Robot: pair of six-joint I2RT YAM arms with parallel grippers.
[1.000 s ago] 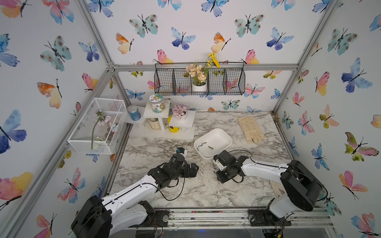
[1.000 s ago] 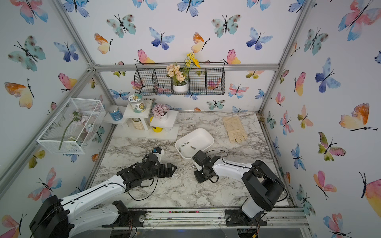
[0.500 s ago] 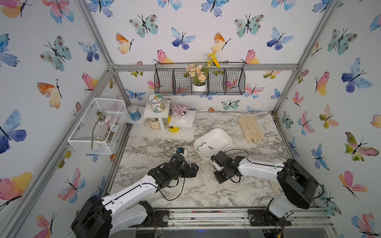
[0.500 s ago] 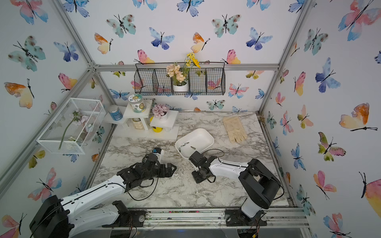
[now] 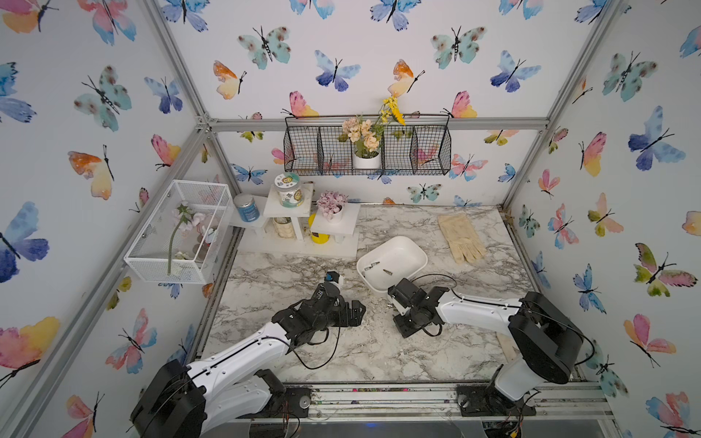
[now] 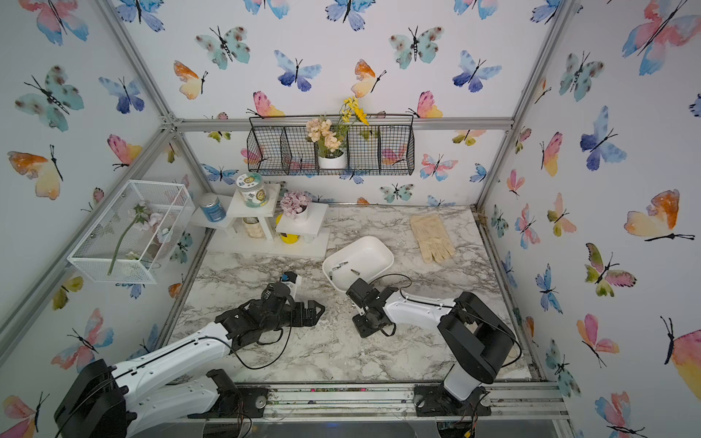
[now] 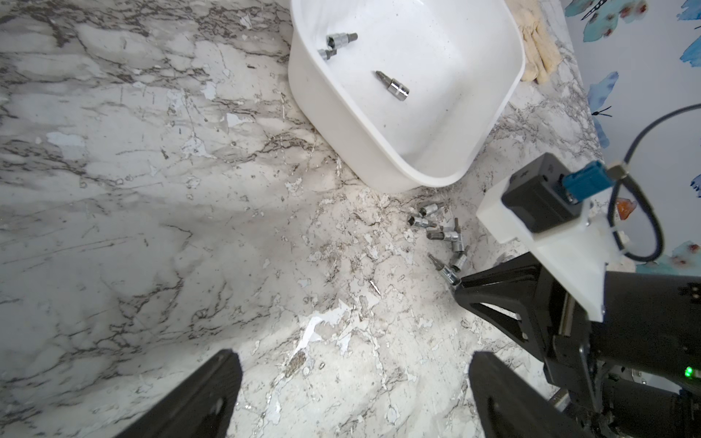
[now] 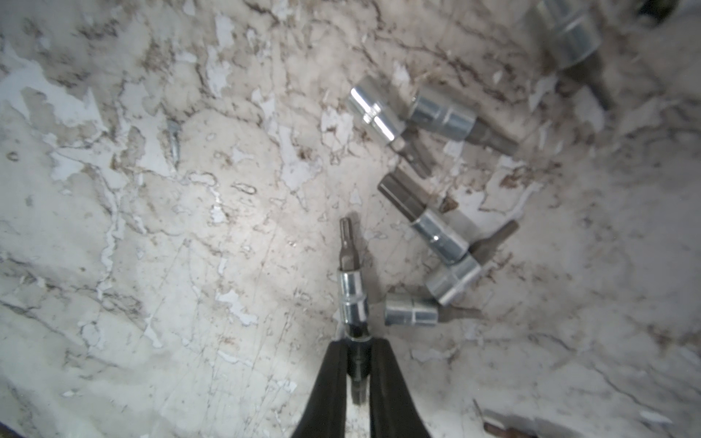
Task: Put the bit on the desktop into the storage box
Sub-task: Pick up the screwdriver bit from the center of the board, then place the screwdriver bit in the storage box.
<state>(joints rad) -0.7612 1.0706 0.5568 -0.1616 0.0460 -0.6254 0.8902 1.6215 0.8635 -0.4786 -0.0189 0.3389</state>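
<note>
White marble desktop [image 5: 379,352] carries the storage box [image 5: 407,252] toward the back in both top views, with three bits [image 5: 379,267] already inside. The left gripper [image 5: 357,314] hangs low with its jaws spread wide, and the right arm [image 5: 474,311] reaches down just in front of the box. In the left wrist view, the right gripper [image 7: 457,284] pinches one bit [image 7: 443,270] at the edge of a loose pile [image 7: 440,227] beside the box's near corner. In the right wrist view, both fingers [image 8: 335,379] clamp that bit's socket end, its tip pointing away. Whether it has left the marble is unclear.
</note>
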